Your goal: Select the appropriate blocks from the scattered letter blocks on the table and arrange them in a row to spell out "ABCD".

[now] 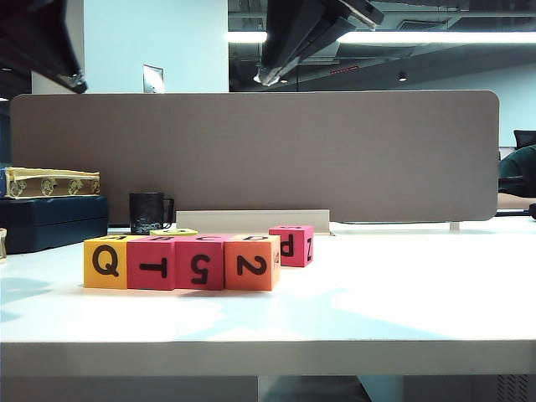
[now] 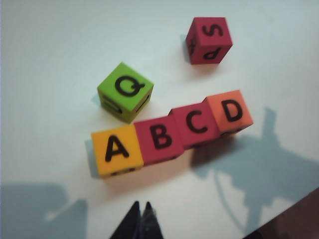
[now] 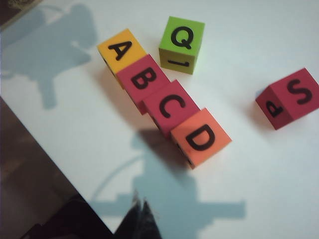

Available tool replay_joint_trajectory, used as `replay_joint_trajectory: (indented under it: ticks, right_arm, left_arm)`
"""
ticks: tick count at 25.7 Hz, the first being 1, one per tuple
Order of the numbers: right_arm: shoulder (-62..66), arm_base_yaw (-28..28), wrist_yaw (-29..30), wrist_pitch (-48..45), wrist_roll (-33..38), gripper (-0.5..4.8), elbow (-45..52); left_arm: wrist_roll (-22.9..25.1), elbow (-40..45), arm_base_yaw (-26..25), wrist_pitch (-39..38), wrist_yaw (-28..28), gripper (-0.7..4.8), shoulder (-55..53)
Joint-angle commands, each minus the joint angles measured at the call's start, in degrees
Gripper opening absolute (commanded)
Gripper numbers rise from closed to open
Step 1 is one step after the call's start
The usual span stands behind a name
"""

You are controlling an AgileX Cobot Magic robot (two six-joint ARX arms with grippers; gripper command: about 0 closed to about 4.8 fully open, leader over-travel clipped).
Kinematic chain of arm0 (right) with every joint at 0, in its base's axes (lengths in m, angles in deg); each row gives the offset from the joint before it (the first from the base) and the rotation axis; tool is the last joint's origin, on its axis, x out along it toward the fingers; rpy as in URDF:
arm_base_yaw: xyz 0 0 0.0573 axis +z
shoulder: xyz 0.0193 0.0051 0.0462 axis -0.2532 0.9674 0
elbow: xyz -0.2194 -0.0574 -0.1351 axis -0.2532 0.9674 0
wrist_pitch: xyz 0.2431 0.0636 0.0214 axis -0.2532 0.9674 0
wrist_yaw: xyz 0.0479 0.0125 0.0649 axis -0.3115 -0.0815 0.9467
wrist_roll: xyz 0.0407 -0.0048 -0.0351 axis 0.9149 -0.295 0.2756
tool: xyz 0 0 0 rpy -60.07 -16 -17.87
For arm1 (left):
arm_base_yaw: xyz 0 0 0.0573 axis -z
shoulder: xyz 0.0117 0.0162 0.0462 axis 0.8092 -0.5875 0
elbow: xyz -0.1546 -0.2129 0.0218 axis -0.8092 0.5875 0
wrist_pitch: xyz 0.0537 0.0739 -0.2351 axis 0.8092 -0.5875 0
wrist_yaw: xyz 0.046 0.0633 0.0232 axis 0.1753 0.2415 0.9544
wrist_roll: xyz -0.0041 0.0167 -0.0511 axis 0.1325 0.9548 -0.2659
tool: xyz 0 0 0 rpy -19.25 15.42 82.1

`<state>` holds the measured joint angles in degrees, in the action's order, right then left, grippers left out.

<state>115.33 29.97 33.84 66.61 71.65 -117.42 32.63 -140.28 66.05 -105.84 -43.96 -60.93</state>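
On the white table four letter blocks touch in a row. From the front they read Q on yellow-orange, T and 5 on pink-red, 2 on orange. Their tops read A, B, C, D. A lime green cube stands just behind the row, and a pink-red P cube sits apart from it. My left gripper hangs shut and empty high above the table. My right gripper is also shut and empty, over the table's near edge.
A black mug stands at the back left beside a dark blue box with a yellow patterned box on top. A beige partition closes the far side. The table's front edge runs close to the row.
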Motion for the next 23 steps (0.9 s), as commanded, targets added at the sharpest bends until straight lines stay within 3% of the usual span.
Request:
replay_joint_trajectory:
  ticks: [1, 8, 23]
  right_arm:
    - [-0.3, 0.1, -0.2, 0.8, 0.4, -0.02, -0.2]
    - [-0.3, 1.6, -0.4, 1.5, 0.4, -0.02, -0.2]
    - [-0.3, 1.5, -0.4, 1.5, 0.3, -0.01, -0.2]
  left_arm:
    - [-1.3, 3.2, 0.1, 1.2, 1.7, -0.06, 3.0]
    - [-1.3, 9.1, 0.1, 1.6, 1.7, -0.06, 7.6]
    - [-1.2, 9.1, 0.1, 1.4, -1.1, -0.05, 7.8]
